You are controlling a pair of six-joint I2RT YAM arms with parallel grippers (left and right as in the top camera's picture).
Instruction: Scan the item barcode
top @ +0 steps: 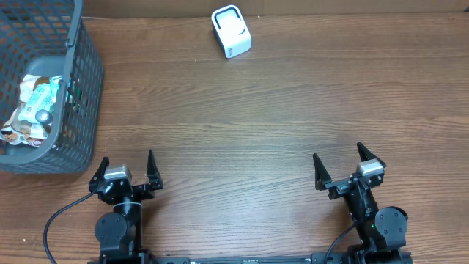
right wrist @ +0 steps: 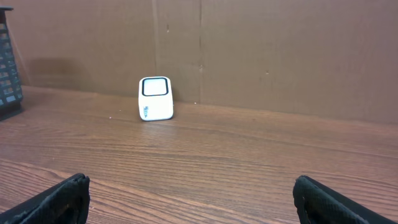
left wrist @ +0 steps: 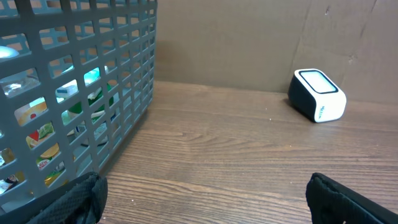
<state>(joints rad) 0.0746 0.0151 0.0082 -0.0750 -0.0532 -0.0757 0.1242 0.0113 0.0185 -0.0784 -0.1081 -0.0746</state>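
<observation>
A white barcode scanner (top: 231,31) with a dark-rimmed window stands at the back of the wooden table, seen also as the scanner (left wrist: 317,95) in the left wrist view and the scanner (right wrist: 155,98) in the right wrist view. Several packaged items (top: 35,106) lie inside a grey mesh basket (top: 86,70) at the far left. My left gripper (top: 128,158) hovers near the front edge, open and empty, just right of the basket. My right gripper (top: 338,151) is open and empty at the front right. Both grippers are far from the scanner.
The basket wall (left wrist: 93,74) fills the left of the left wrist view, with colourful packets (left wrist: 43,127) showing through the mesh. A brown cardboard wall (right wrist: 261,50) runs behind the table. Bare wood (top: 234,132) lies between the grippers and the scanner.
</observation>
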